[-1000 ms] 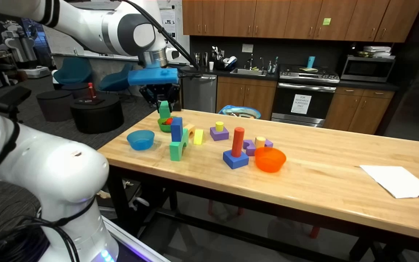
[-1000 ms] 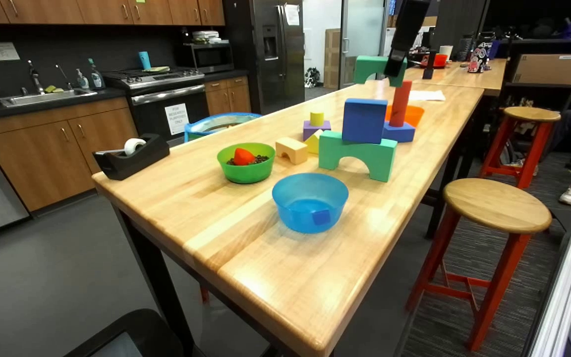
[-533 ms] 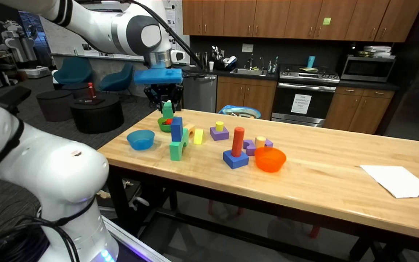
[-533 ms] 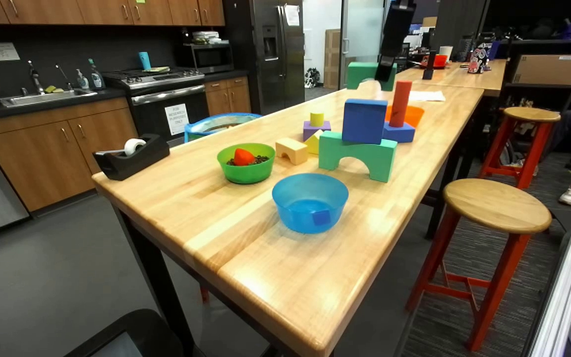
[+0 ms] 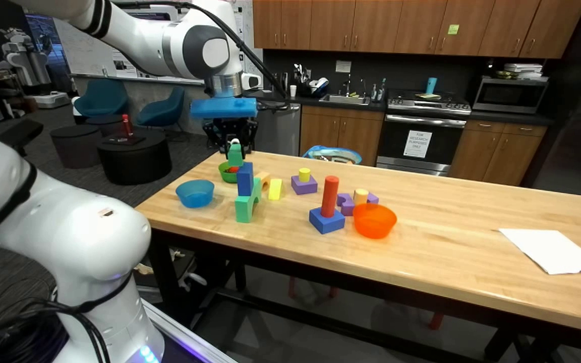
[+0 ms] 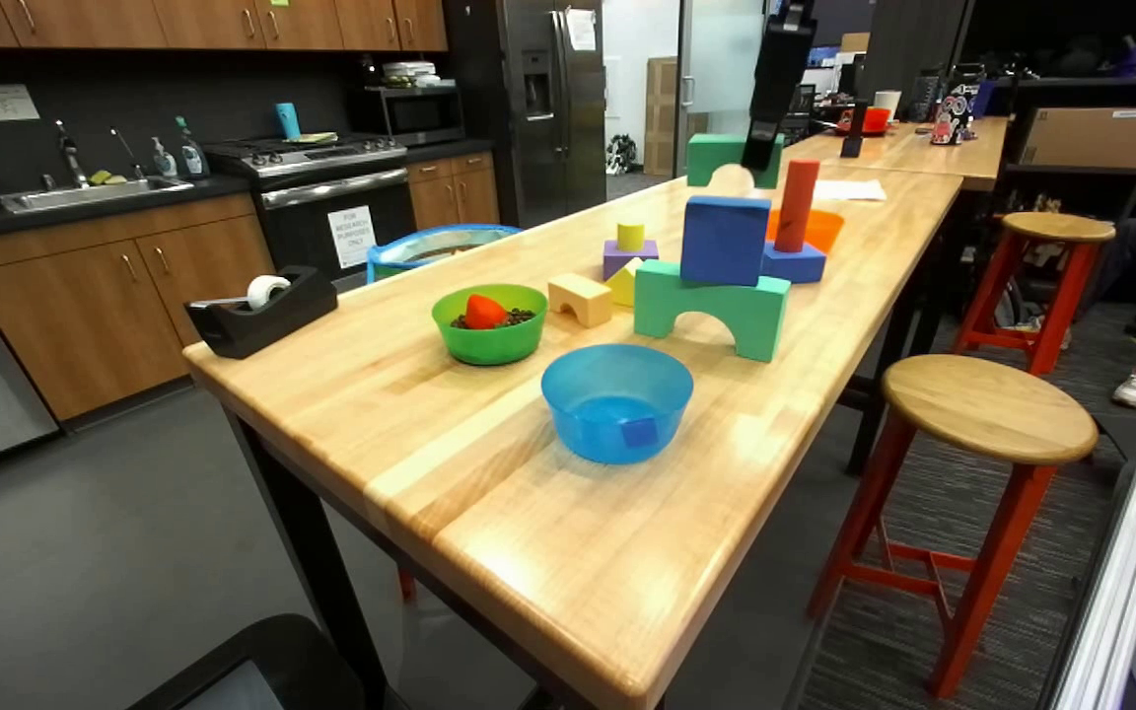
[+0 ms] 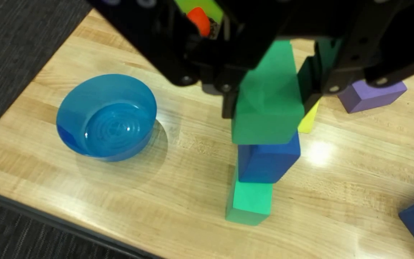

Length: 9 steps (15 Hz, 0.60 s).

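In an exterior view, green arch (image 6: pixel 714 151) hangs level above table (image 6: pixel 400 404), long axis 9-to-3 o'clock, opening toward 6. Fingers (image 7: pixel 309 82) part-way apart, gripping its sides. Wrist view: blue block (image 7: pixel 266 163) toward 6.

Even light from above brightens the pale wooden counter (image 6: pixel 371 385), with whitish glare at its near end in an exterior view and a hot spot in the wrist view, where a soft shadow falls beside the round translucent blue plastic bowl (image 7: pixel 102 90). The black metal fingers (image 7: pixel 308 81) there look soft, perhaps out of focus; shade dulls the green arch-shaped block (image 7: pixel 268 122). Wide-angle stretch tilts the brown wooden wall cabinets (image 5: pixel 550 30).
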### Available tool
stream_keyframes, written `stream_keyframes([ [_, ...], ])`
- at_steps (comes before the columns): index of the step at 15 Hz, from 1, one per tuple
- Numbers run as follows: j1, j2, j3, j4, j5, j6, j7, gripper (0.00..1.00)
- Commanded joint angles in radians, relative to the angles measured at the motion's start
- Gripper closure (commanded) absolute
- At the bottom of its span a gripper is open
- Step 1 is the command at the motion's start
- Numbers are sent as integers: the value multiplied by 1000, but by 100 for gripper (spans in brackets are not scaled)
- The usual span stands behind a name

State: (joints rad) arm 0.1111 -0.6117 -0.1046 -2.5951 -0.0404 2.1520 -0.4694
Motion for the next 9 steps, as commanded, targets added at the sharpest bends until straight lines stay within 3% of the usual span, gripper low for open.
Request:
stream_keyframes([
  [1,-2,11,-21,22,-2,-24,-32,84],
  [9,6,29,-47,21,4,-17,-82,84],
])
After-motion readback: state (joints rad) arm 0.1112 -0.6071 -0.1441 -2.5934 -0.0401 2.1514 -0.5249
